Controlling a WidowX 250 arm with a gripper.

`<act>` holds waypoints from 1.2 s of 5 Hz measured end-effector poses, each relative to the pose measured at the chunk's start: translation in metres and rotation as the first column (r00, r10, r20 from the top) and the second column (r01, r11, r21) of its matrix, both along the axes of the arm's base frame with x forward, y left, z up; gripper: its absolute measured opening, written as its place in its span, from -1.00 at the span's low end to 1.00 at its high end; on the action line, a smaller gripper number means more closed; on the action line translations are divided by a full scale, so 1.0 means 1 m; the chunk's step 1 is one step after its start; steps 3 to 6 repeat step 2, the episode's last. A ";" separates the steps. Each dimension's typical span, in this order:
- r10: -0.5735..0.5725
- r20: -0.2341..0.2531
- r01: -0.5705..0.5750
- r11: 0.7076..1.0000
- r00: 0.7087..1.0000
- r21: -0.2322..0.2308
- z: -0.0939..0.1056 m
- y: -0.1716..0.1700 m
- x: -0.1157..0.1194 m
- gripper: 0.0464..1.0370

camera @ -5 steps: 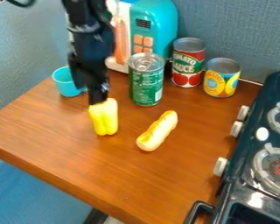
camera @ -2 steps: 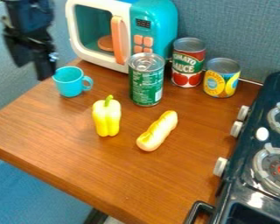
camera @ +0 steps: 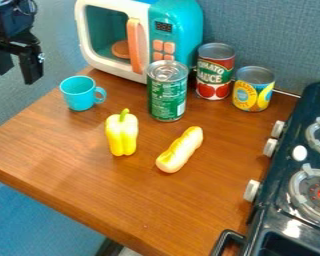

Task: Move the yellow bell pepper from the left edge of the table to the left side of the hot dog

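Observation:
The black gripper (camera: 17,75) hangs at the upper left, off the counter's left edge, open and with nothing between its fingers. Nearest to it is a turquoise cup (camera: 78,93), upright, its handle facing right. A yellow bell pepper (camera: 122,134) stands upright near the middle of the counter, green stem on top. To its right lies a yellow and cream hot-dog-shaped toy (camera: 180,150), set at a slant. Behind them stands a green can (camera: 167,95).
A turquoise and white toy microwave (camera: 175,31) stands at the back, beside a red tomato sauce can (camera: 215,71) and a yellow can (camera: 253,90). A dark toy stove (camera: 283,165) lines the right side of the wooden counter (camera: 122,195).
The gripper has let go of the pepper and moved up and to the left, away from it. The pepper stays standing, in nearly the same place.

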State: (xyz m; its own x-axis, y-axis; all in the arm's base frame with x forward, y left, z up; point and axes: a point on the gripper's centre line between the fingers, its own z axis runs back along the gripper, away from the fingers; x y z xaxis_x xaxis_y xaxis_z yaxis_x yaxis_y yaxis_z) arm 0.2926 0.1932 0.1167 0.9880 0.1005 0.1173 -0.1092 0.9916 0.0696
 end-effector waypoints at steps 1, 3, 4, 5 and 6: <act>-0.017 -0.014 0.017 1.000 1.000 -0.018 -0.010 -0.011 0.031 0.93; -0.022 -0.014 0.022 0.999 1.000 -0.023 -0.010 -0.026 0.050 0.93; -0.022 -0.014 0.022 0.999 1.000 -0.023 -0.010 -0.026 0.050 0.93; -0.022 -0.014 0.022 0.999 1.000 -0.023 -0.010 -0.026 0.050 0.93; -0.022 -0.014 0.022 0.999 1.000 -0.023 -0.010 -0.026 0.050 0.93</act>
